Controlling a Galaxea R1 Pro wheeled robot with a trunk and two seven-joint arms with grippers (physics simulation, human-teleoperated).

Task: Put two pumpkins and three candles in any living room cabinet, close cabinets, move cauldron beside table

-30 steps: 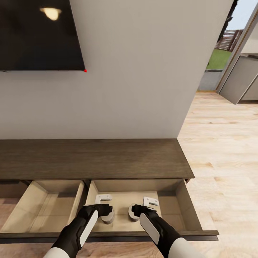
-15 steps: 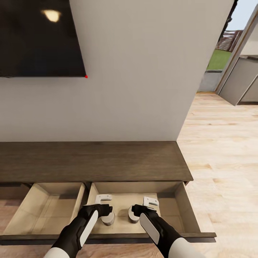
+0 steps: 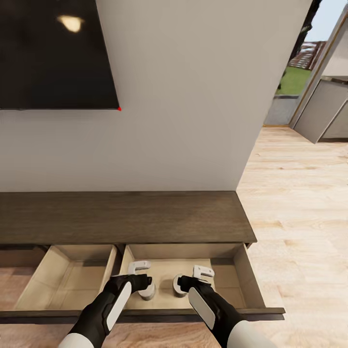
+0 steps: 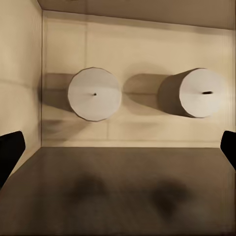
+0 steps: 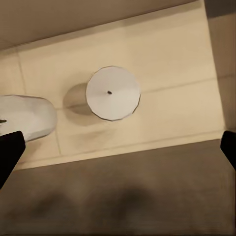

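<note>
The cabinet (image 3: 125, 217) is a long low dark-brown console with two drawers pulled out. Two pale grey candles (image 3: 147, 291) (image 3: 180, 286) stand upright side by side on the beige floor of the right-hand drawer (image 3: 244, 278). My left gripper (image 3: 137, 274) hangs open just above the left candle (image 4: 94, 94), touching nothing. Over the right candle (image 5: 113, 93), my right gripper (image 3: 196, 276) is open too, its dark fingertips (image 5: 10, 150) spread wide. Each wrist view also catches the neighbouring candle (image 4: 202, 93) (image 5: 24, 120). The pumpkins, the cauldron and the table are out of view.
The left-hand drawer (image 3: 67, 280) is open with a bare beige floor. A black TV (image 3: 53, 53) hangs on the white wall above the cabinet. Light wood floor (image 3: 299, 217) stretches to the right toward a doorway and grey kitchen units (image 3: 324, 111).
The whole picture has shifted slightly, the TV lower and the cabinet a little smaller, so the camera moved. Both arms hold the same pose over the candles.
</note>
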